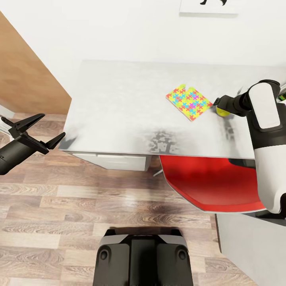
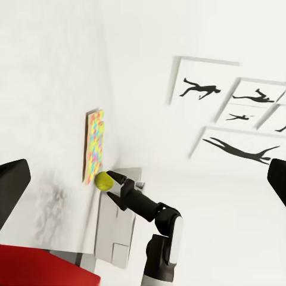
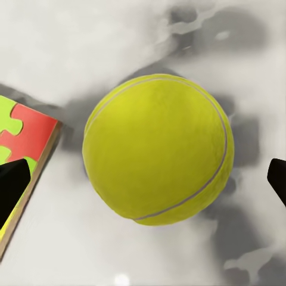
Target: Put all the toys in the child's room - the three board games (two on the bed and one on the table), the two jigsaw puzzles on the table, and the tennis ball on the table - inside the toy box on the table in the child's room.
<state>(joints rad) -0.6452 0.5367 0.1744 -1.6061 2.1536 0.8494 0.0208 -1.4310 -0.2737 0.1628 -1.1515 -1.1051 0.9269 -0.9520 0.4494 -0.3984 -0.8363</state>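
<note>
— Grey table (image 1: 119, 103) first: a jigsaw puzzle (image 1: 189, 103) lies there, the tennis ball (image 1: 221, 112) just beside it.

— Boxed yet?

— Neither, I'd judge. Right gripper (image 1: 218, 106) brackets the ball, fingers spread, not closed. Left gripper (image 1: 37, 133) hangs open, empty.

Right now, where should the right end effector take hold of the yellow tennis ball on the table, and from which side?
Grip the yellow tennis ball across its widest middle, coming straight down from above. It is round and lies on the grey table, so any pair of opposite sides works; keep the fingers off the colourful jigsaw puzzle beside it.
</note>
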